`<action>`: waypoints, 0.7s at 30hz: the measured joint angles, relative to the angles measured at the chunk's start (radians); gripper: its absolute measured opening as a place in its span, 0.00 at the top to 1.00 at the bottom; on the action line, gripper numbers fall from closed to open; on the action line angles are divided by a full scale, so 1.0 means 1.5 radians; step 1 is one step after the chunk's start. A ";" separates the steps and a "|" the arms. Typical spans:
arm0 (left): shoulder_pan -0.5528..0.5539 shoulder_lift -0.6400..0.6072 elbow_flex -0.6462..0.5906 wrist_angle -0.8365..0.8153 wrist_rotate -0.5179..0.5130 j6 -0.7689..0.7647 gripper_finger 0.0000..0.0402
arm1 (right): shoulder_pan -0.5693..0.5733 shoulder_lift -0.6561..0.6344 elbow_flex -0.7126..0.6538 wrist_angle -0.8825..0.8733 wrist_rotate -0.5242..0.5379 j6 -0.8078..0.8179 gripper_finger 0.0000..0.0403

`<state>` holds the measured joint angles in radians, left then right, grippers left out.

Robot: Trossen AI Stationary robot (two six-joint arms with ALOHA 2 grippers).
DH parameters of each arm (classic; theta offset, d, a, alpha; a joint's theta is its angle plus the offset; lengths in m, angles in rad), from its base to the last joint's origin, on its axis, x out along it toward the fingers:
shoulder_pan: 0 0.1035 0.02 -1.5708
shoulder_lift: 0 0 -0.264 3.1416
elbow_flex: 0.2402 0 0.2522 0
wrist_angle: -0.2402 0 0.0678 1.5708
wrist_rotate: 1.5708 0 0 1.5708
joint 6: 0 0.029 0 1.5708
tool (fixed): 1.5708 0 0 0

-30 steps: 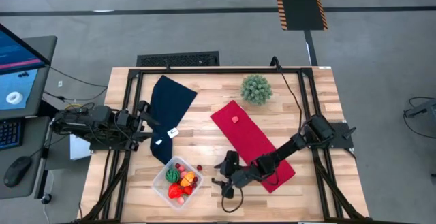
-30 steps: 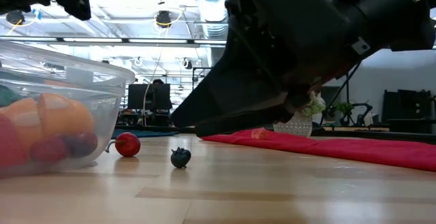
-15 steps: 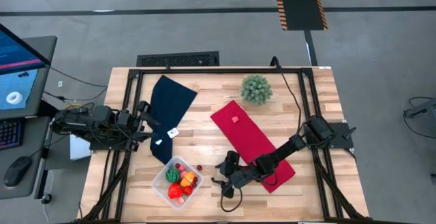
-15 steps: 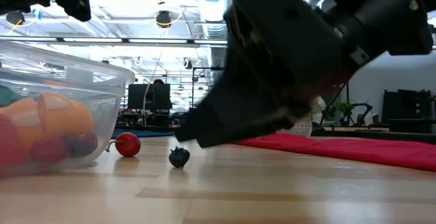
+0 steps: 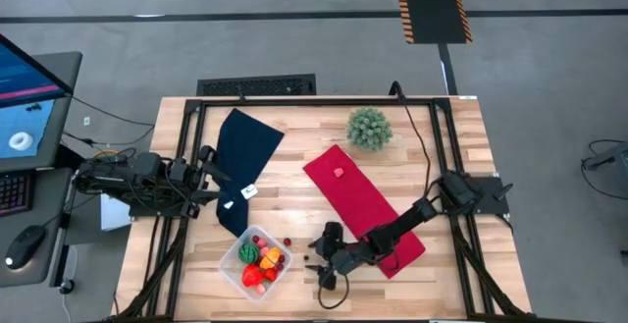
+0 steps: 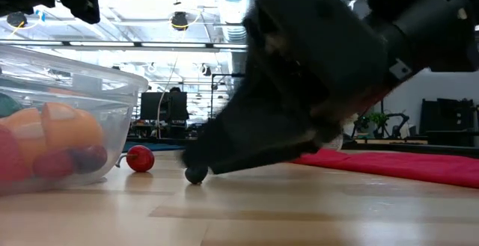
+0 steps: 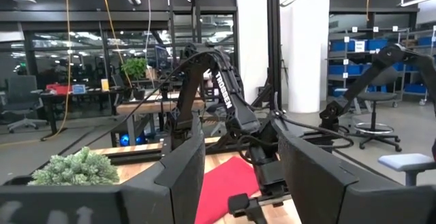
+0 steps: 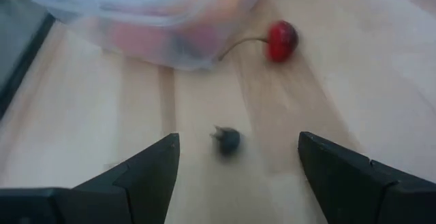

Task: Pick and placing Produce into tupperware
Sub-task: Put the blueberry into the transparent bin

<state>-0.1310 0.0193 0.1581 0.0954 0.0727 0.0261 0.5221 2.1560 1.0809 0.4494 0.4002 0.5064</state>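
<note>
The clear tupperware (image 5: pixel 257 264) stands near the table's front edge and holds several pieces of red, orange and green produce; it also shows in the right wrist view (image 8: pixel 157 20). A red cherry (image 8: pixel 281 39) and a dark blueberry (image 8: pixel 227 141) lie on the wood just right of it. My right gripper (image 8: pixel 238 176) is open and low over the table. Its fingers point at the blueberry (image 6: pixel 196 174), which lies just ahead of the gap between them, untouched. A small red piece (image 5: pixel 339 173) lies on the red cloth (image 5: pixel 363 205). My left gripper (image 7: pixel 238 183) is open and empty at the table's left edge (image 5: pixel 208 181).
A dark blue cloth (image 5: pixel 240 166) lies at the left. A spiky green plant ball (image 5: pixel 369 127) stands at the far middle. Bare wood shows between the tupperware and the red cloth. The black frame rails run along the table's sides.
My right gripper has gone down and toward the blueberry, its fingertips now close to the tabletop beside it. The blueberry and the cherry lie where they were.
</note>
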 joint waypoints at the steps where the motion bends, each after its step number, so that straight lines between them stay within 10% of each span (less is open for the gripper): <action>1: 0.000 0.000 0.000 0.000 0.000 0.000 0.55 | 0.000 0.011 0.014 0.003 -0.008 0.000 0.20; 21: 0.000 0.000 0.000 -0.005 0.000 -0.007 0.55 | 0.001 0.042 0.055 -0.043 -0.020 -0.010 0.41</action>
<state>-0.1313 0.0193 0.1581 0.0875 0.0723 0.0162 0.5240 2.2192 1.1639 0.3846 0.3701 0.4920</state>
